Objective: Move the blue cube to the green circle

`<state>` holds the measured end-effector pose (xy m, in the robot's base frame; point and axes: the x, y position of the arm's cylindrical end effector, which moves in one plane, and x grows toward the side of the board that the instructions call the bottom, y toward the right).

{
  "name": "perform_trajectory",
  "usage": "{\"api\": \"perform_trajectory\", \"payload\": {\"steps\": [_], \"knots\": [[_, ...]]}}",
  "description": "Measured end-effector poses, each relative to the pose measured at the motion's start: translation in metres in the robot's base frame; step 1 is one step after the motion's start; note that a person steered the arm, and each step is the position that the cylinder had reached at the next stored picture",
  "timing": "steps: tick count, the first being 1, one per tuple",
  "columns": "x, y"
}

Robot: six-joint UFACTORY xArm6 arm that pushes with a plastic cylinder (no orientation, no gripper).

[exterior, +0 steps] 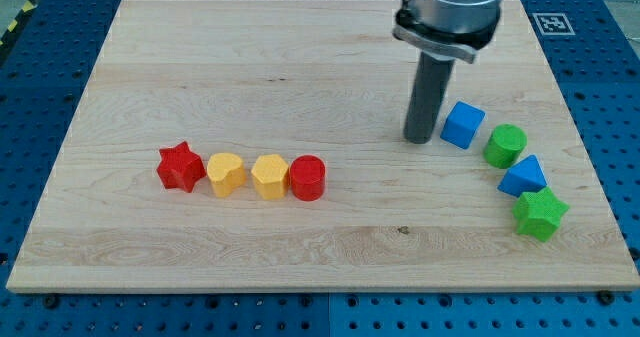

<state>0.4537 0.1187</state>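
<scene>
The blue cube (462, 124) lies on the wooden board at the view's right, turned a little. The green circle (505, 145), a short cylinder, stands just to its right and slightly lower, with a narrow gap or light touch between them. My tip (419, 139) rests on the board just left of the blue cube, a small gap apart from it. The dark rod rises from it to the grey arm body at the view's top.
A blue triangle (524, 176) and a green star (540, 215) sit below the green circle. A row of a red star (180, 167), yellow heart (226, 173), yellow hexagon (268, 175) and red cylinder (307, 178) lies at the left. The board's right edge (578, 127) is close.
</scene>
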Motion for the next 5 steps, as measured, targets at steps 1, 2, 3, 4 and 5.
{"api": "perform_trajectory", "payload": {"steps": [1,2,3,4,5], "knots": [[0.0,0.023],[0.0,0.026],[0.0,0.024],[-0.01,0.021],[-0.024,0.021]]}}
